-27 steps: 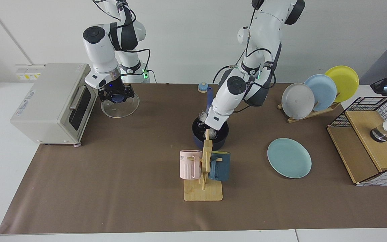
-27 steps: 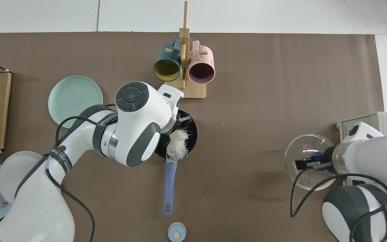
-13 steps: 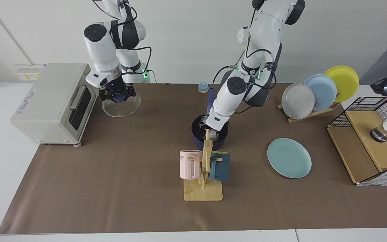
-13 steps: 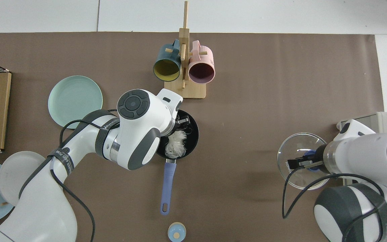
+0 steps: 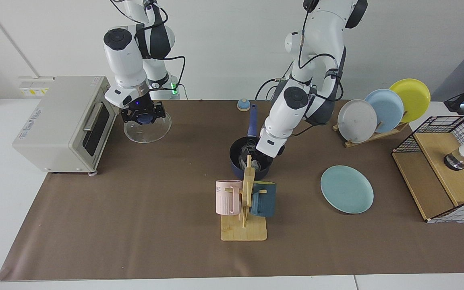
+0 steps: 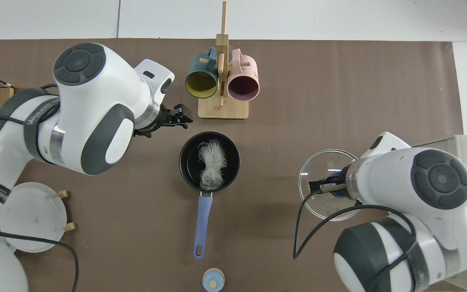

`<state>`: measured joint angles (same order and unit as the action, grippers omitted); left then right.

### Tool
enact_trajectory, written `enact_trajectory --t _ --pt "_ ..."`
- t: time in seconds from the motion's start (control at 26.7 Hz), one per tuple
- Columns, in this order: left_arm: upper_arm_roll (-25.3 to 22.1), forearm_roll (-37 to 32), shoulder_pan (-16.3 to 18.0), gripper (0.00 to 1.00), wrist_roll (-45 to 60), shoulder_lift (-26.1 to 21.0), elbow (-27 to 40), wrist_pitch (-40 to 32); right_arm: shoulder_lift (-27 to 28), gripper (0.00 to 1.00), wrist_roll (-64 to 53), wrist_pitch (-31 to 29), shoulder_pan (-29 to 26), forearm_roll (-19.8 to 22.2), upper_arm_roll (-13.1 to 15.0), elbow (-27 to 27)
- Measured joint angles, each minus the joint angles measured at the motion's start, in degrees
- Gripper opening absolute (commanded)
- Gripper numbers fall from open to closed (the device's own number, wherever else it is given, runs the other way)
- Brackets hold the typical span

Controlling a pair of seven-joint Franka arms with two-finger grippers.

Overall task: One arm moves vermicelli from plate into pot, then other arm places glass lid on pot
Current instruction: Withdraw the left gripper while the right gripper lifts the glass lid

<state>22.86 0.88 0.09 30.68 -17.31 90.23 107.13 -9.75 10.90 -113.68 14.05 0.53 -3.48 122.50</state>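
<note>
Top view: I see my left tool (image 6: pixel 183 119) has pulled out of the pot (image 6: pixel 188 169), fingers parted and empty, while my right tool (image 6: pixel 317 186), clamped on the glass lid (image 6: pixel 318 170) by its knob, has carried it nearer. One bundle of white, tangled vermicelli (image 6: pixel 212 164) lies inside the pot. One teal plate (image 5: pixel 346 189) sits bare on the tabletop (image 5: pixel 135 209); two mugs (image 5: pixel 228 197) hang nearby.
</note>
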Motion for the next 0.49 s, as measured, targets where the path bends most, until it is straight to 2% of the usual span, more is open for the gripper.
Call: enact_trajectory --t 0.22,0.49 --pt "-9.25 -0.05 -0.49 1.0 -15.58 6.54 -0.76 -7.66 4.57 0.0 13.96 0.01 0.4 -0.16 -8.95 -6.22" --pt "-19.66 -0.05 -0.33 1.0 -33.27 12.71 -0.74 -15.0 14.17 0.0 26.35 0.01 0.7 -0.15 -14.97 -15.59"
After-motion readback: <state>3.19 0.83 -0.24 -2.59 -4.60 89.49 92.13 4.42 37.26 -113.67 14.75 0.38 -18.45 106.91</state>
